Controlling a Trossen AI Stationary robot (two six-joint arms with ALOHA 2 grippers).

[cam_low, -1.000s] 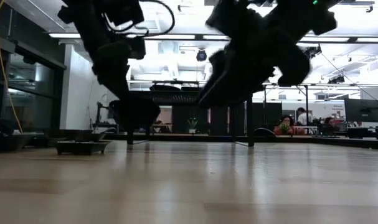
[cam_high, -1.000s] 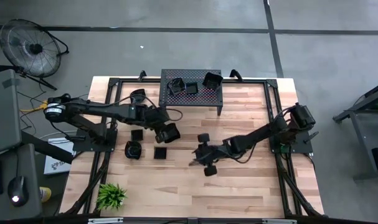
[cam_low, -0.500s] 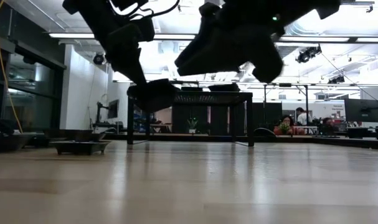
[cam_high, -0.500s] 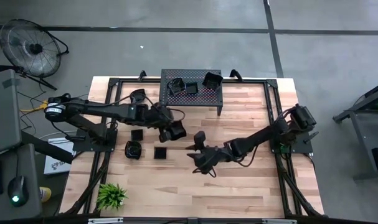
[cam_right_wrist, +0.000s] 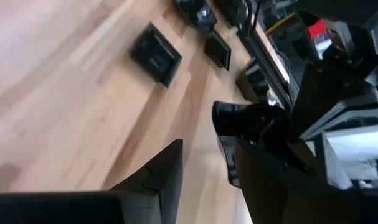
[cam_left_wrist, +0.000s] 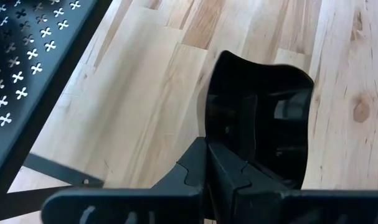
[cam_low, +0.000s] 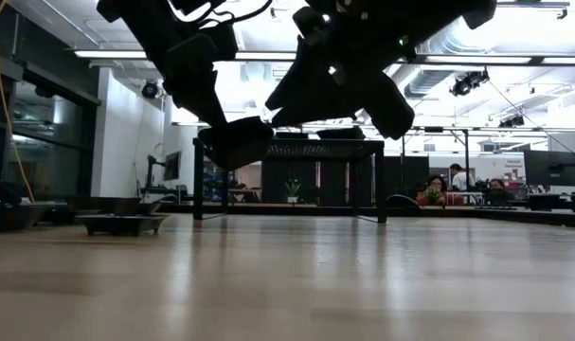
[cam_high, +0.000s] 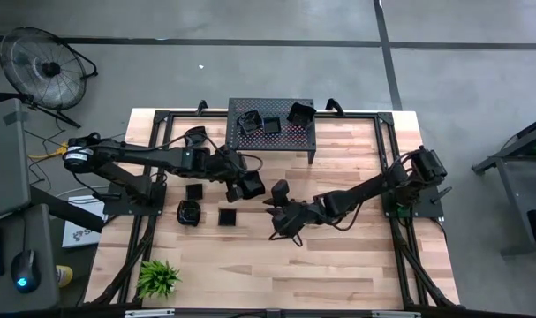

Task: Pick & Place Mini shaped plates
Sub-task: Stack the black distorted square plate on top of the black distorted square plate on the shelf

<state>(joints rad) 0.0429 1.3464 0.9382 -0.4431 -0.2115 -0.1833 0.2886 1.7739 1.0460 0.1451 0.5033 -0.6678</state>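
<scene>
My left gripper point(cam_high: 239, 187) hangs over the middle of the table, shut on a glossy black mini plate point(cam_left_wrist: 258, 118) with a raised rim; the low view shows that plate point(cam_low: 235, 142) well above the wood. To its right my right gripper point(cam_high: 281, 212) stands open with nothing between its fingers point(cam_right_wrist: 157, 177). Three more plates point(cam_high: 194, 190), point(cam_high: 189, 212), point(cam_high: 227, 215) lie flat on the wood below the left arm. Another three point(cam_high: 248, 122), point(cam_high: 271, 122), point(cam_high: 301, 113) sit on top of the perforated stand point(cam_high: 294, 134). My left gripper pinches the plate's rim point(cam_left_wrist: 221, 144) between its two fingers, at the edge nearest the wrist. The fingers slant down from the table's left. The plate is lifted clear of the table and tilted, its hollow side turned toward the wrist camera.
The black perforated stand takes up the far middle of the table. A small green plant point(cam_high: 159, 277) stands at the near left corner. Bare wood lies in front of and to the right of my right gripper. People sit in the room far beyond the table.
My left gripper has risen with the plate and shifted a little toward the table's right; the plate now hangs higher. My right gripper has rolled about its own axis, risen and drifted toward the left gripper, still open.
</scene>
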